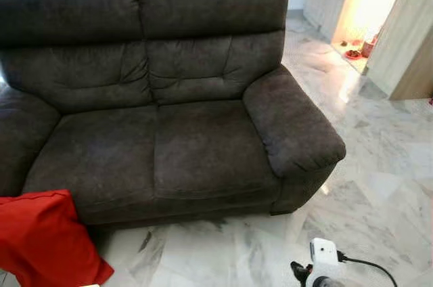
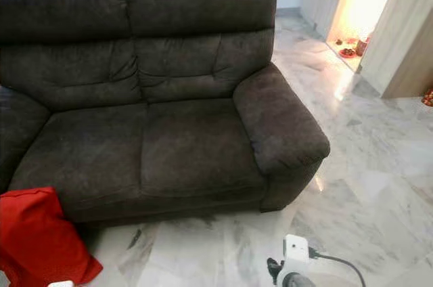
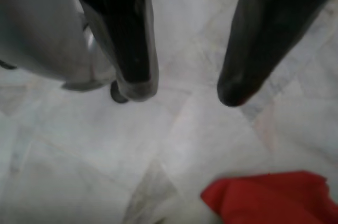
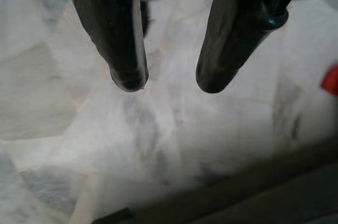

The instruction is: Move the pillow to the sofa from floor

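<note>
The left tool [image 3: 187, 89] hangs above the marble floor [image 3: 105, 171] with its two black fingers [image 3: 134, 49] spread apart and nothing between them; a corner of the red pillow [image 3: 269, 197] lies on the floor just beyond the fingertips. The right tool [image 4: 165, 84] likewise points down at the floor, fingers parted with a clear gap, holding nothing, with the dark base of the sofa [image 4: 253, 197] near it. From the head views, the red pillow [image 1: 44, 239] sits on the floor at the robot's left, touching the front of the dark grey sofa [image 1: 169, 97] below its left seat cushion. A white device with a black cable [image 1: 325, 256] shows low on the right. Further right, a lit alcove [image 1: 365, 9] opens in the wall
</note>
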Motion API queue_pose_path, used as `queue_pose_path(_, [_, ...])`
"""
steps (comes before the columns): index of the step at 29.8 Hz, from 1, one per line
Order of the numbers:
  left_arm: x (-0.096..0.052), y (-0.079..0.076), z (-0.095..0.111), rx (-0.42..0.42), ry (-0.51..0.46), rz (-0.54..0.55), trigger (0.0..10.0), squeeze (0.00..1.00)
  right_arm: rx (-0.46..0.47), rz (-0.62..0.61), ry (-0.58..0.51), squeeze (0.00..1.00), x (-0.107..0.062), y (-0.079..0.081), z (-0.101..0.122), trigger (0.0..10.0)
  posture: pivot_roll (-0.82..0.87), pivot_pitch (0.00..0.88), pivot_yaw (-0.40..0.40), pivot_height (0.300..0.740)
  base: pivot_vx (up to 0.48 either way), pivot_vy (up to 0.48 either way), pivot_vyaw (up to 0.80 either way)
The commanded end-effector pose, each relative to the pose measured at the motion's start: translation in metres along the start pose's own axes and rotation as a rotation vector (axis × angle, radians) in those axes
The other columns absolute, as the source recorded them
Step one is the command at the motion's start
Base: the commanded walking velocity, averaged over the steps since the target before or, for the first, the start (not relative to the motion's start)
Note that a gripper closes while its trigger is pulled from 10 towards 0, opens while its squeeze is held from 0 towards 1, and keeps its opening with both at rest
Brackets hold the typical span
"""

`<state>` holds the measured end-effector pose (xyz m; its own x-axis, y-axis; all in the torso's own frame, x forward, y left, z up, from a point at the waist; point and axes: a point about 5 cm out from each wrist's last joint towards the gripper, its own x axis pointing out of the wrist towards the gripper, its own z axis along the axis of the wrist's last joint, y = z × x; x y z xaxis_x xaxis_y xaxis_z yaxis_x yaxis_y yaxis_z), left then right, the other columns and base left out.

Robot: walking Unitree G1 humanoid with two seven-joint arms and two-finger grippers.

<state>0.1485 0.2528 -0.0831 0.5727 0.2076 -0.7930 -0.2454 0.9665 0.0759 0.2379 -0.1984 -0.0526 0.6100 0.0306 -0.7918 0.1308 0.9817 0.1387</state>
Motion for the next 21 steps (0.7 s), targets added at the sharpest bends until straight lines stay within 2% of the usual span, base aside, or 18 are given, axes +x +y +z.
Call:
queue_pose_path(1, [-0.0015, 0.0009, -0.0068, -0.004, 0.023, 0.006, 10.0, 0.00, 0.008, 0.003, 0.002, 0.00, 0.0001, 0.0010, -0.0015, 10.0, 0.03, 0.073, 0.020, 0.740, 0.000, 0.386, 0.00])
queue_pose_path(17, [-0.0007, 0.0030, -0.0030, -0.003, 0.016, 0.012, 10.0, 0.00, 0.004, 0.012, -0.008, 0.00, 0.0009, 0.0050, 0.0008, 10.0, 0.03, 0.061, 0.047, 0.740, 0.000, 0.385, 0.00])
queue_pose_path(21, [-0.0006, 0.0029, -0.0022, -0.009, 0.010, 0.015, 10.0, 0.00, -0.039, 0.024, -0.010, 0.00, 0.0009, 0.0055, 0.0022, 10.0, 0.05, 0.055, 0.037, 0.740, 0.000, 0.385, 0.11])
